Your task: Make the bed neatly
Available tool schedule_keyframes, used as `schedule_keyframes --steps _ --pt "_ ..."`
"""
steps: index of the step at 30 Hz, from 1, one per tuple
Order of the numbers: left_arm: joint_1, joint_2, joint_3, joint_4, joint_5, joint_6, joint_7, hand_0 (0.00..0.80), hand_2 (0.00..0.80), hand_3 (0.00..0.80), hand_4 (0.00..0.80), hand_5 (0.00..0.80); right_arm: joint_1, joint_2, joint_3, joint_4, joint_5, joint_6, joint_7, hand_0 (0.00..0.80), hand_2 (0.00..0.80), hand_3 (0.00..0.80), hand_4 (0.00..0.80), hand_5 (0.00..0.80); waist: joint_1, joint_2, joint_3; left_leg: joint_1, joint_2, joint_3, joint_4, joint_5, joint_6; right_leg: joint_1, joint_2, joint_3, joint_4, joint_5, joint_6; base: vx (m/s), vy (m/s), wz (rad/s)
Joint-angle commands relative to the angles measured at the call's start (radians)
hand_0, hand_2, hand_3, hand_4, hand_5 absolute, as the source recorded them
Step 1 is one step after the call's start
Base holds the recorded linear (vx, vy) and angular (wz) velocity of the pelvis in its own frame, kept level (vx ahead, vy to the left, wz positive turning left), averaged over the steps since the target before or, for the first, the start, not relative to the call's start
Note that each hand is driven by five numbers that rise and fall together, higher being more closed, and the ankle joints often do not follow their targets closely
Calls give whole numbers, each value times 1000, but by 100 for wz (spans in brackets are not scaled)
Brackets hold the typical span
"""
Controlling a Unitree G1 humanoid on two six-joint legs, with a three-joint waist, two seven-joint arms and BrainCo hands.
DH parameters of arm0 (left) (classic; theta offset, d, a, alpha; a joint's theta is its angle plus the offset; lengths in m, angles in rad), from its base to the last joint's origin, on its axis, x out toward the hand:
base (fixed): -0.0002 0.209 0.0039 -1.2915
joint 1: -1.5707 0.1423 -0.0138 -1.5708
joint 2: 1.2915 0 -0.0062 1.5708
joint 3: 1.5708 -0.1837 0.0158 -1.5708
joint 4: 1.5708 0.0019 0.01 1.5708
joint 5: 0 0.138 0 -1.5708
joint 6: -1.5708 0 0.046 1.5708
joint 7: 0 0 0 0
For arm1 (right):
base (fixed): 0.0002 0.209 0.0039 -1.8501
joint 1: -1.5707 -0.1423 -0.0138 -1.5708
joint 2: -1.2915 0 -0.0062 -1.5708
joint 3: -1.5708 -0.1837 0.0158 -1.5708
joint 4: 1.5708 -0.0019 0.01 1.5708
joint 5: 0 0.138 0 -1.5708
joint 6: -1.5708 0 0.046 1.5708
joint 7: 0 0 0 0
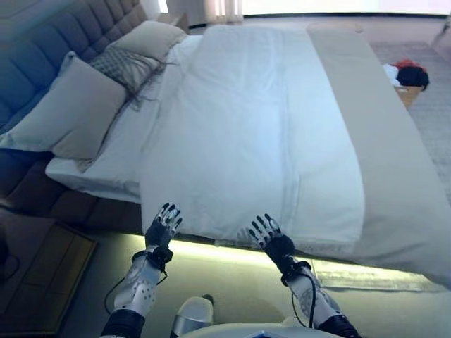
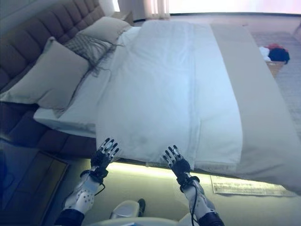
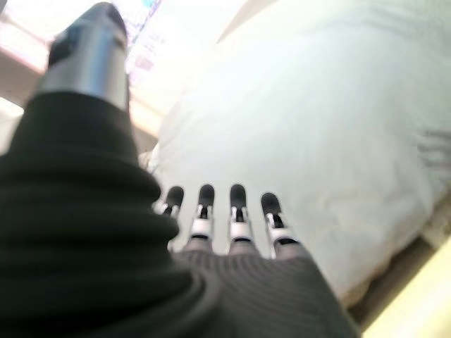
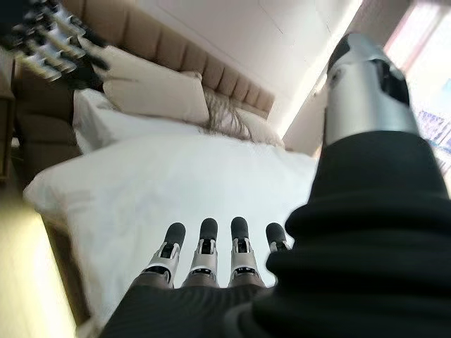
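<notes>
From the left eye view I see the white duvet [image 1: 246, 134] spread over the bed, its near edge hanging toward me, beige pillows [image 1: 70, 113] at the headboard [image 1: 42, 49] end; my left hand [image 1: 162, 227] and right hand [image 1: 266, 236] hover just short of that edge, fingers straight and apart, holding nothing. The right eye view shows the same; a beige sheet [image 2: 263, 117] lies on the duvet's far-from-headboard side. In the left wrist view the fingers [image 3: 236, 211] point at soft, puffy cloth; I judge it light, limp, easily bunched. The right wrist view agrees; I'd pinch the near hem.
</notes>
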Motion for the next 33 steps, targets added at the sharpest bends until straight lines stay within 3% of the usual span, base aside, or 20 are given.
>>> schedule_keyframes --steps 1,4,5,8,10,13,17,18,20,24,26,28,31,33 --pt "11 82 40 -104 21 7 -64 0 0 0 0 0 -27 26 -28 -85 48 -50 12 0 0 0 0 0 25 24 17 60 -18 -26 -143 105 96 -36 29 118 83 363 24 185 148 15" --pt "5 98 23 -142 -9 17 -34 0 0 0 0 0 -33 13 -20 -61 38 -41 35 0 0 0 0 0 9 -18 29 94 -60 -37 -158 82 90 -80 54 79 -132 415 39 279 -5 -2" --pt "-9 98 16 -138 -20 16 -27 0 0 0 0 0 -41 13 -22 -40 34 -42 48 0 0 0 0 0 -7 -40 40 114 -78 -45 -160 58 88 -99 72 81 -260 442 49 327 -91 -30" --pt "-29 94 8 -120 -18 23 -35 0 0 0 0 0 -49 4 -37 -21 40 -32 48 0 0 0 0 0 -43 -63 49 144 -96 -54 -150 11 93 -142 119 89 -462 476 54 367 -73 -42" --pt "-23 88 12 -100 -20 14 -65 0 0 0 0 0 -37 -6 -49 -14 40 -19 58 0 0 0 0 0 -50 -68 51 149 -98 -48 -134 -1 100 -149 144 60 -486 473 51 305 -77 15" --pt "14 74 29 -97 -13 6 -82 0 0 0 0 0 -8 -17 -55 4 41 2 92 0 0 0 0 0 -43 -76 45 146 -86 -34 -106 30 98 -135 176 13 -457 448 35 288 -147 43" --pt "52 57 51 -79 0 -3 -95 0 0 0 0 0 19 -12 -58 36 55 8 121 0 0 0 0 0 -39 -94 30 125 -59 -17 -24 57 81 -73 206 5 -409 379 14 340 -296 37" --pt "62 49 55 -69 -18 4 -90 0 0 0 0 0 20 -6 -62 47 65 16 97 0 0 0 0 0 -41 -96 25 131 -41 -12 -9 71 73 -65 210 2 -383 366 3 389 -342 32" --pt "72 39 55 -78 -35 2 -127 0 0 0 0 0 33 -5 -64 32 58 15 108 0 0 0 0 0 -52 -88 25 110 -1 -14 64 167 34 -24 256 7 -382 313 -21 279 -310 20" --pt "85 19 26 -136 -57 17 -143 0 0 0 0 0 49 -37 -90 41 49 2 100 0 0 0 0 0 -58 -94 34 29 -18 17 200 229 10 20 287 -15 -383 252 -65 185 -181 10" --pt "102 16 -1 -161 -53 29 -141 0 0 0 0 0 57 -53 -105 41 73 -8 94 0 0 0 0 0 -50 -85 39 -3 13 -3 192 276 -12 72 312 -21 -402 229 -84 179 -66 24" --pt "103 19 -26 -160 -48 6 -132 0 0 0 0 0 55 -66 -104 39 83 -8 103 0 0 0 0 0 -44 -86 38 -18 56 -22 84 321 -28 96 331 -30 -422 211 -87 133 25 33" --pt "89 23 -48 -141 -55 -20 -98 0 0 0 0 0 49 -84 -94 18 91 3 92 0 0 0 0 0 -30 -67 38 -43 167 -36 -114 418 -89 118 358 -48 -444 180 -90 105 105 -4" --pt "80 15 -45 -106 -42 -28 -88 0 0 0 0 0 49 -86 -95 6 86 7 88 0 0 0 0 0 -19 -55 38 -58 210 -41 -186 458 -120 132 353 -71 -444 161 -90 140 173 -9"
